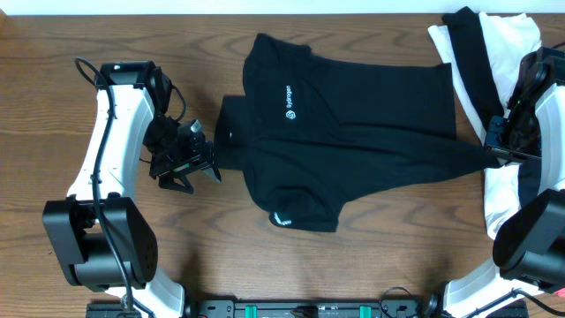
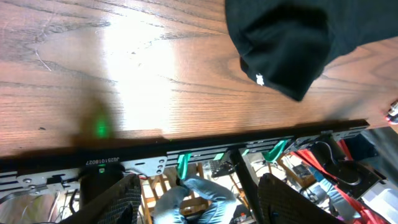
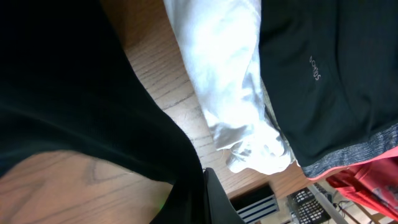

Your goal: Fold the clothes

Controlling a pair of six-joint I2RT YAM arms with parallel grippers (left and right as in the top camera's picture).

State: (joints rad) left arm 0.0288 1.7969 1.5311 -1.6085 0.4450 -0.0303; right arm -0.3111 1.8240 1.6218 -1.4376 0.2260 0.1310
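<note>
R pincer (image 1: pixel 493 152) clamps blk shirt (image 1: pixel 353 115) | white logo (image 1: pixel 289 104) | txt illegible

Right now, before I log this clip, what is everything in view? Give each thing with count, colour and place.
black T-shirt: one, black with a small white logo, spread over the middle of the table, its hem drawn out to a point on the right.
garment pile: at least two pieces, white and black, at the table's far right edge; one dark piece carries pale lettering.
table: one, brown wood grain, under everything.
rail: one, black, along the table's near edge.
left end effector: one, black, open and holding nothing, just left of the shirt.
right end effector: one, black, at the right edge, shut on the drawn-out hem of the shirt.
</note>
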